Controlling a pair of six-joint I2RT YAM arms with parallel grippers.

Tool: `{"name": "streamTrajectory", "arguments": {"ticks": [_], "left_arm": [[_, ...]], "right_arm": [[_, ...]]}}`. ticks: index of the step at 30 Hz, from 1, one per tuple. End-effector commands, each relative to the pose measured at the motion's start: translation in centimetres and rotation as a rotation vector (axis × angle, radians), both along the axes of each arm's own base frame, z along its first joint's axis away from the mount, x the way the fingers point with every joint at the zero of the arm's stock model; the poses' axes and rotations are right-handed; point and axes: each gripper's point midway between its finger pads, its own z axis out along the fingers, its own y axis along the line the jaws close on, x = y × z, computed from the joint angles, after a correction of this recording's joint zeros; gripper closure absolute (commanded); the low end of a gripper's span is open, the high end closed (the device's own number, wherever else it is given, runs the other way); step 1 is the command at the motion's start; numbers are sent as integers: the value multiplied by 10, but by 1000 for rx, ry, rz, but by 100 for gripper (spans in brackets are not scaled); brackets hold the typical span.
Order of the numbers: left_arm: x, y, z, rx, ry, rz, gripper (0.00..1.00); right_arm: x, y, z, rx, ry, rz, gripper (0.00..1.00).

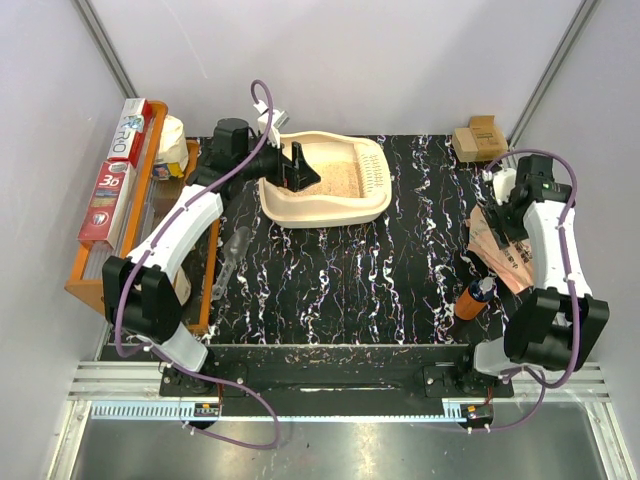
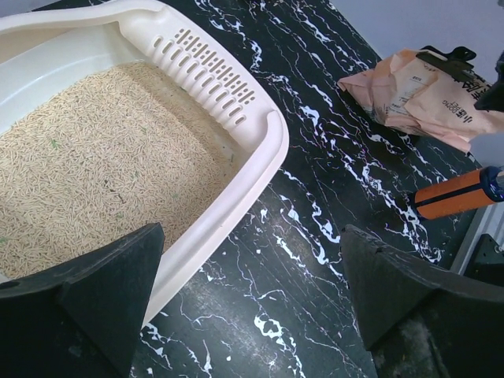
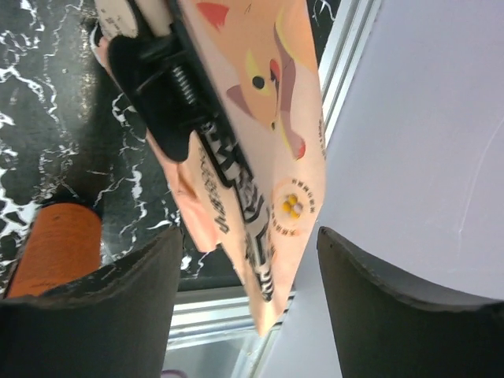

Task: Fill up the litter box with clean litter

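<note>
Seen from above, the large cream-beige plastic litter box (image 1: 322, 213) sits on the black marbled table (image 1: 350, 280). Fine pale tan litter (image 1: 335, 178) covers its floor. The left gripper (image 1: 300, 168) hovers over the box's end away from the slotted grille. The right gripper (image 1: 507, 215) is above a crumpled pink printed bag (image 1: 497, 258), with an orange cylinder (image 1: 472, 300) on the near side of it.

From the left wrist, the left gripper (image 2: 252, 303) is spread wide and holds nothing. The litter box (image 2: 272, 146) rim runs under one finger (image 2: 87, 307), with the litter (image 2: 102, 173) ahead of it.

From the right wrist, the right gripper (image 3: 248, 303) is also spread wide. The edge of the pink bag (image 3: 268, 126) reaches down between its fingers. A black clip (image 3: 157, 87) is clamped on the bag. Whether the fingers touch the bag cannot be told.
</note>
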Motion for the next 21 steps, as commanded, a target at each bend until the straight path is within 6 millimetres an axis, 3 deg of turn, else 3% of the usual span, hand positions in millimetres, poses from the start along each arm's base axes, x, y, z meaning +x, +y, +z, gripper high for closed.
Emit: {"name": "streamTrajectory", "arguments": {"ticks": [1, 6, 7, 8, 9, 10, 11, 12, 13, 14, 16, 17, 18, 20, 21], "left_arm": [[-12, -4, 30, -45, -83, -39, 1], [-15, -3, 31, -39, -84, -38, 1], [-15, -2, 30, -37, -85, -39, 1], [-15, -1, 30, -34, -87, -39, 1], [-17, -2, 29, -32, -84, -41, 1], [-17, -1, 28, -30, -85, -42, 1], [-18, -1, 29, -29, -89, -43, 1], [-18, -1, 28, -25, -89, -44, 1], [-18, 0, 28, -23, -89, -43, 1], [-18, 0, 28, -21, -92, -41, 1], [-17, 0, 28, -19, -92, -42, 1], [-16, 0, 26, -19, -86, -40, 1], [-16, 0, 27, -19, -88, -40, 1], [-15, -1, 26, -19, -85, -39, 1], [-15, -1, 25, -18, -82, -39, 1]], "right_arm": [[15, -19, -1, -79, 7, 39, 32], [35, -12, -15, 7, 40, 59, 57], [40, -8, -16, 34, 45, 64, 71], [51, -8, -3, 45, 16, 49, 78], [50, -6, -13, 81, 79, 36, 85], [54, 1, -12, 122, 87, 32, 100], [69, 3, 9, 152, 31, -4, 100], [66, 8, 4, 196, 92, -29, 100], [74, 22, 11, 280, 71, -22, 100], [90, 26, 36, 315, -12, -70, 100], [99, 41, 44, 423, -7, -100, 100], [112, 44, 69, 457, -86, -143, 100], [114, 48, 63, 493, -46, -185, 100], [125, 61, 86, 586, -102, -227, 100], [126, 67, 83, 624, -80, -253, 100]]}}
